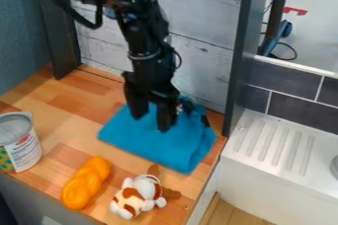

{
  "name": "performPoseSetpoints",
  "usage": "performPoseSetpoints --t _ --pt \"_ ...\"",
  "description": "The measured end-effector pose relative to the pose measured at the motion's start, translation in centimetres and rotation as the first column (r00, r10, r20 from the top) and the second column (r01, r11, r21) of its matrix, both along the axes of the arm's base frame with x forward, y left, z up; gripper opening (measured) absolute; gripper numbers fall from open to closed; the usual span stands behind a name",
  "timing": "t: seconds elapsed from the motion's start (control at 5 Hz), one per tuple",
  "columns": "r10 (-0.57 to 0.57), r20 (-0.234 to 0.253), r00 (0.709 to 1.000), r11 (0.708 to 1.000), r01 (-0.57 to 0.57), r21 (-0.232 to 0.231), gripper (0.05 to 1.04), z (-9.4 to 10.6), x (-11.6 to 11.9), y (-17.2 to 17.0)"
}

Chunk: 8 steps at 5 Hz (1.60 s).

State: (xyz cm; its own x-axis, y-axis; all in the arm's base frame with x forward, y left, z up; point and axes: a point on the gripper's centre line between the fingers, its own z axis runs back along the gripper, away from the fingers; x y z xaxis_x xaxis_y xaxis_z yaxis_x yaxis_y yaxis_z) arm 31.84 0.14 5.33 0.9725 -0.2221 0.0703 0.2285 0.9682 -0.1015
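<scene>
While my arm hangs down at the back of the counter, my gripper is directly over the blue cloth, its two fingers apart with blue showing between them. They grip nothing that I can see, and I cannot tell whether the tips touch the fabric or hang just above it.

The cloth lies loosely folded on the wooden counter. I judge it light, soft and limp, with no risk of breaking and little tendency to slip. It should give wherever I press, so I would pinch a raised fold near its middle or its thicker right side; a flat edge would be harder to catch, and a shallow pinch might lift only one layer. At the cloth's back edge, beside my right-hand finger as the view shows it, is a small patterned bit that I cannot make out.

Close behind the cloth rises the white plank wall, and just beyond its right edge stands the dark upright post; both limit me on those sides. In front of the cloth lies a brown-and-white plush dog, and left of that, an orange twisted toy loaf. Well to the cloth's left, a labelled tin can stands upright. Past the post, to the cloth's right, is a white ridged drainboard.
</scene>
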Motion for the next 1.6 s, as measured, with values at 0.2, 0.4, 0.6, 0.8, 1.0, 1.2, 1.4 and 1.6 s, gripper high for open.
performPoseSetpoints --t 0.2,0.4,0.6,0.8,1.0,1.2,1.4,1.6 --pt "-0.001 0.006 1.000 0.999 0.001 -0.033 1.007 -1.6 1.2 -0.4" --pt "-0.001 0.018 1.000 0.999 0.002 -0.049 1.007 -1.7 2.2 -0.6" --pt "0.005 -0.016 1.000 0.999 -0.006 -0.052 1.007 -3.0 2.4 -0.5" --pt "0.041 -0.059 0.997 0.997 -0.044 -0.059 1.007 -4.2 2.7 0.5" --pt "0.097 -0.072 0.993 0.995 -0.099 -0.024 1.007 -4.6 3.0 3.0" --pt "0.122 -0.080 0.989 0.992 -0.117 0.054 1.007 -4.8 4.1 5.7" --pt "0.172 -0.096 0.980 0.976 -0.156 0.153 1.007 -4.8 4.9 10.0" --pt "0.243 -0.116 0.963 0.954 -0.216 0.206 1.007 -4.6 4.4 13.6"
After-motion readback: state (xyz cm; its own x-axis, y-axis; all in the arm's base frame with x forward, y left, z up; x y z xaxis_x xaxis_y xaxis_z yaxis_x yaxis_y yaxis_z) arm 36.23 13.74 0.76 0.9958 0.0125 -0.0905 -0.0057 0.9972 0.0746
